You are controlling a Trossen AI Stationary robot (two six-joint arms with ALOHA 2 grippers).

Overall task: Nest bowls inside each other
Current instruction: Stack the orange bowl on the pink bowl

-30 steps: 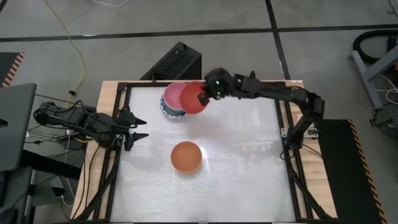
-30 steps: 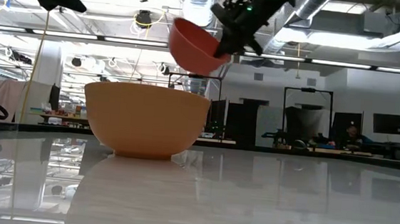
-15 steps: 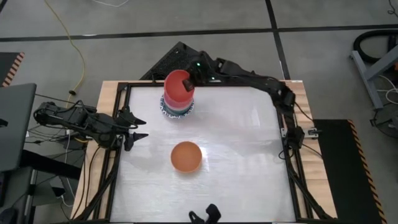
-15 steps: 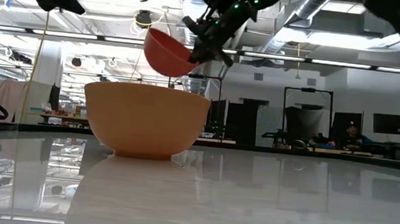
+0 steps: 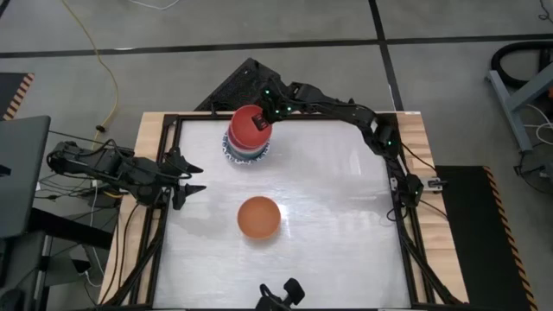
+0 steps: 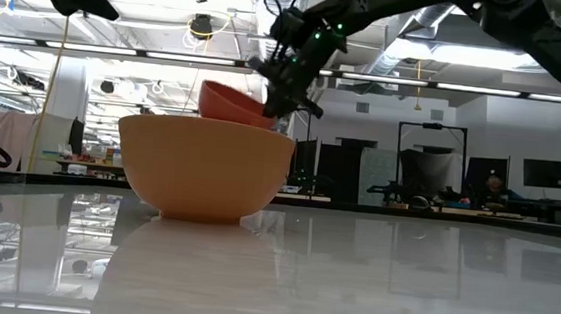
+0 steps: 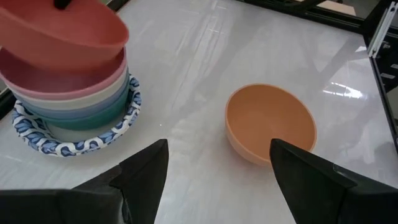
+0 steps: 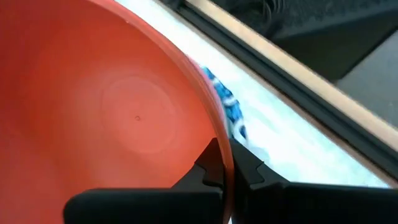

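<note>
A red bowl sits tilted over a stack of nested bowls at the table's far left, with my right gripper shut on it. In the left wrist view the stack's lowest bowl has a blue patterned rim, with pale blue, cream and pink bowls above it. The red bowl dips into the top one. An orange bowl stands on its base at mid-table. My left gripper waits open at the table's left edge. My right gripper pinches the red bowl's rim on the side toward the table's right, one finger inside the bowl and one outside. The fingers slant down from the far right. The bowl is tilted, its underside low in the stack's top bowl. Whether they touch I cannot tell.
A black box stands beyond the table's far edge, close behind the stack. A small dark object pokes in at the near edge. Dark frame rails run along the table's sides. Bare white tabletop lies right of the orange bowl.
My right gripper has carried the red bowl toward the table's left and far edge, from beside the stack to above it. It then sank, and the bowl now dips into the stack's top. The arm has stretched out and the wrist has tipped further downward.
</note>
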